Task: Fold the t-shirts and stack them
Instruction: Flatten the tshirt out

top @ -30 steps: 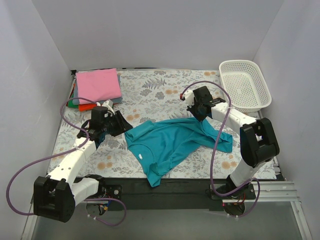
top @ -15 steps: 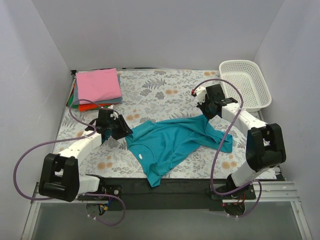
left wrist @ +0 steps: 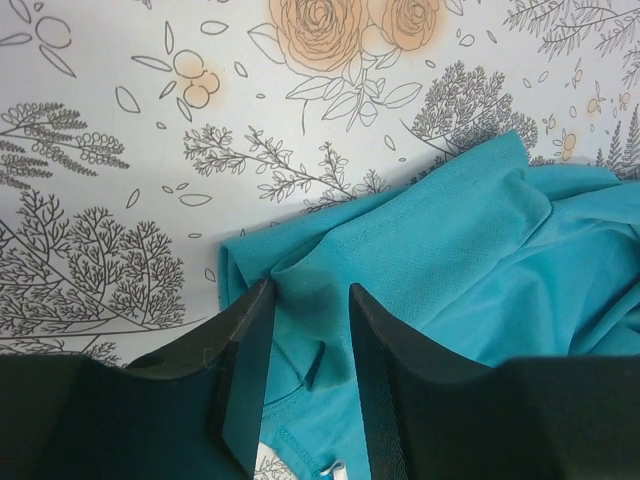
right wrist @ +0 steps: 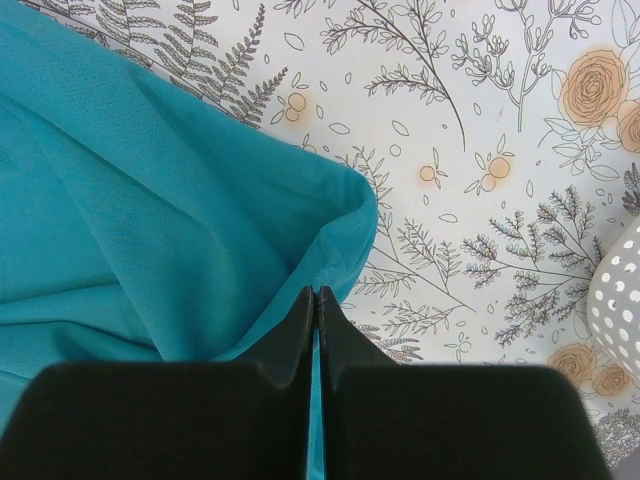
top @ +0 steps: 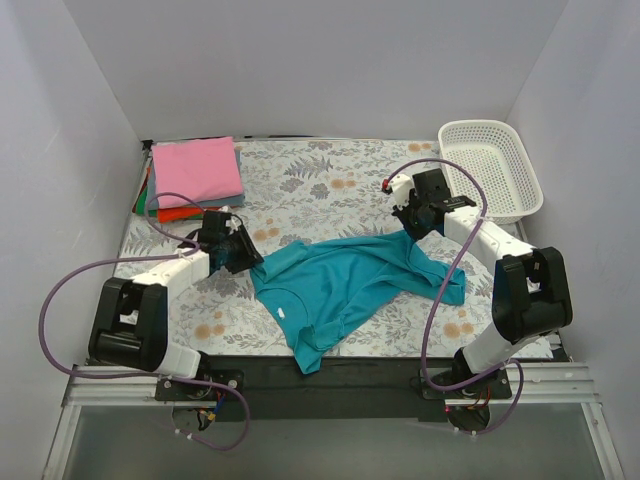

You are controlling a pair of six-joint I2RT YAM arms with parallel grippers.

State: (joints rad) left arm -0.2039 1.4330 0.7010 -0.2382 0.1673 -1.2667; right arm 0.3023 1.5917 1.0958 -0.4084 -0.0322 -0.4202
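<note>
Matt fine-knit cloth: teal t-shirt [left wrist: 470, 260]; smooth printed fabric: table cloth [left wrist: 110, 140].

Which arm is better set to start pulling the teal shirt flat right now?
Right. The right gripper is shut on the edge of the teal shirt; the left gripper straddles a fold, jaws open, gripping nothing yet.

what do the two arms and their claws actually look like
Both match. The left arm and right arm are white boxy links joined by chunky black housings. A thin purple cable loops off each. The left claw and right claw each have two flat matte black fingers. A small red part shows by the right wrist.
</note>
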